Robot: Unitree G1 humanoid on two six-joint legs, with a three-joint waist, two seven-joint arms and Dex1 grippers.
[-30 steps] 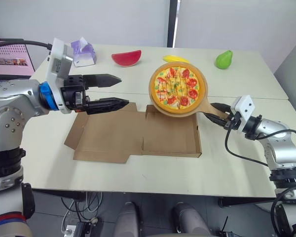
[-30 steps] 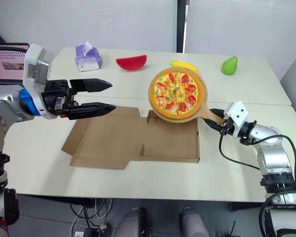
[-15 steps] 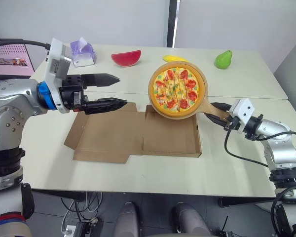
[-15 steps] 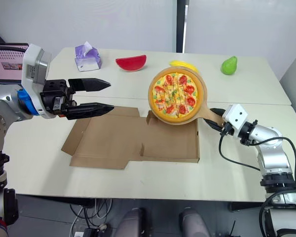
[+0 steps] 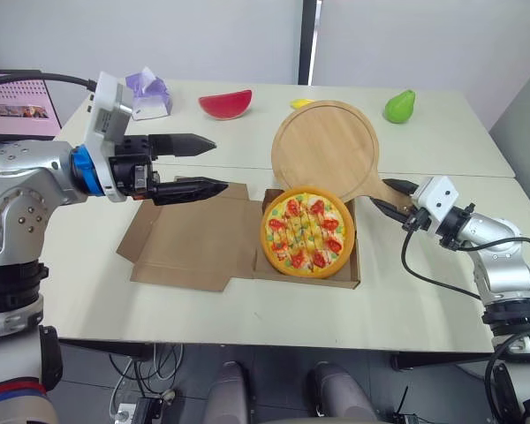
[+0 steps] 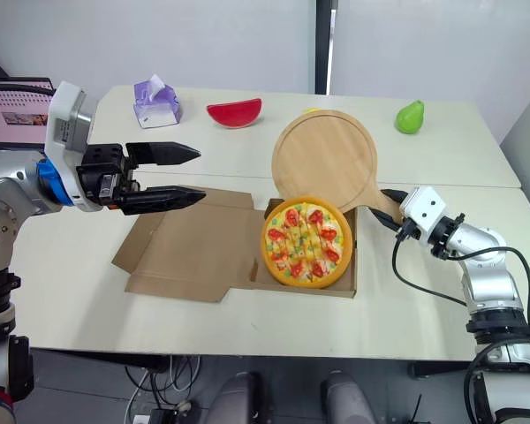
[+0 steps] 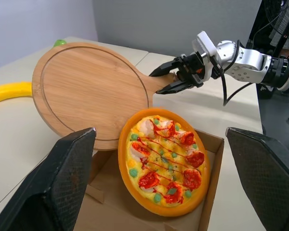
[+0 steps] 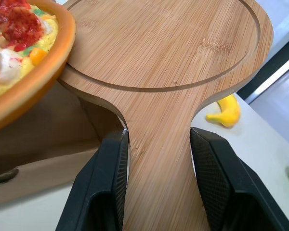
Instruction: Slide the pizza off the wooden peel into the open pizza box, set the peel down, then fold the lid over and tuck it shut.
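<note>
The pizza (image 5: 306, 232) is seen lying in the tray half of the open cardboard pizza box (image 5: 354, 265), on the side nearer the robot's right. It is tipped slightly, and in the right wrist view its far rim is seen overlapping the near edge of the wooden peel (image 5: 327, 155), apparently in contact with it. The peel's round board is bare and is held tilted, its far edge raised above the table (image 5: 442, 291) and its near edge low at the back of the tray. The peel's handle is clamped between the two black fingers (image 8: 103, 192) of the right gripper (image 5: 387, 193), which are pressed against its two sides.

The lid (image 5: 190, 243) is laid flat and open on the table, to the robot's left of the tray, with its side flaps spread out. The left gripper (image 5: 219, 162) is held above the far edge of the lid, pointing toward the peel; its fingers (image 5: 181, 141) are spread wide apart and nothing is held between them.

Along the far side of the table, a purple tissue pack (image 5: 147, 95) is seen at the left, a watermelon slice (image 5: 226, 103) beside it, a banana (image 5: 300, 103) partly hidden behind the raised peel, and a green pear (image 5: 401, 106) at the right, all well apart from the box
</note>
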